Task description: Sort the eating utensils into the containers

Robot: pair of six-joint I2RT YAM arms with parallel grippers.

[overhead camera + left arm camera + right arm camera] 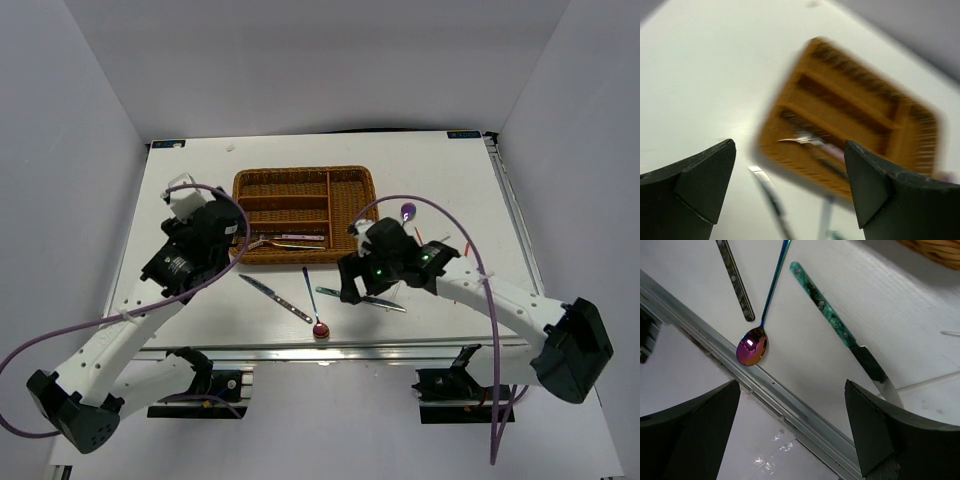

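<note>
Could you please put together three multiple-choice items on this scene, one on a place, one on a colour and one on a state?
1. Where does the cutlery in the wicker tray lie?
A. the long slot nearest the arms
B. the farthest long slot
C. the vertical slot

2. What colour is the handle of the knife by the right tool?
A. red
B. green
C. white

3. How is the left tool?
A. shut on a spoon
B. shut on a chopstick
C. open, holding nothing

Answers:
1 A, the metal gleams just inside the tray's near wall.
2 B, the right wrist view shows a mottled green handle.
3 C, its fingers stand wide apart with nothing between them.
</note>
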